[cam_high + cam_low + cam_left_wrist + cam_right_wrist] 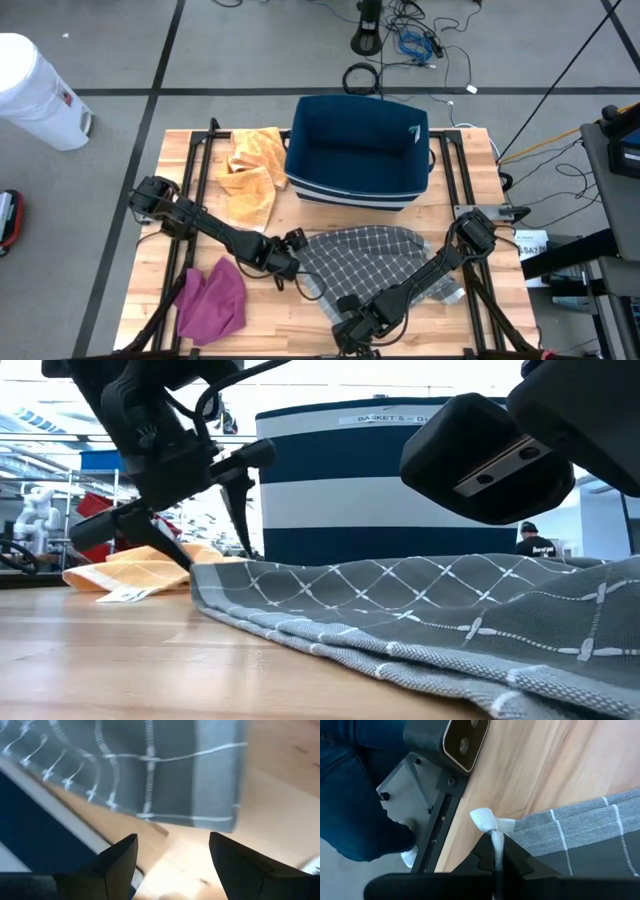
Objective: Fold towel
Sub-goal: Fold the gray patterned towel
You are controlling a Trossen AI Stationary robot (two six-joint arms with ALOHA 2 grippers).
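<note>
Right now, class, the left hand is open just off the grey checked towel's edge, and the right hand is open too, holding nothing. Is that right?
Not quite. The left hand is indeed open, just off the grey checked towel. But the right hand is shut, pinching the towel's white tag at a corner; the right wrist view shows this.

Blue bin (358, 150) blocks bench (460, 195) at 12 o'clock. Orange cloth (250, 172) heaped at 10, just beside bin. Grey towel (375, 255) spreads centre to 4. Purple cloth (213, 300) at 7. Left claw (292, 255), fingers parted, at towel's 9 edge. Right claw (352, 330) pinches towel corner at 6. Bare wood between purple cloth and towel; strip at 3.
</note>
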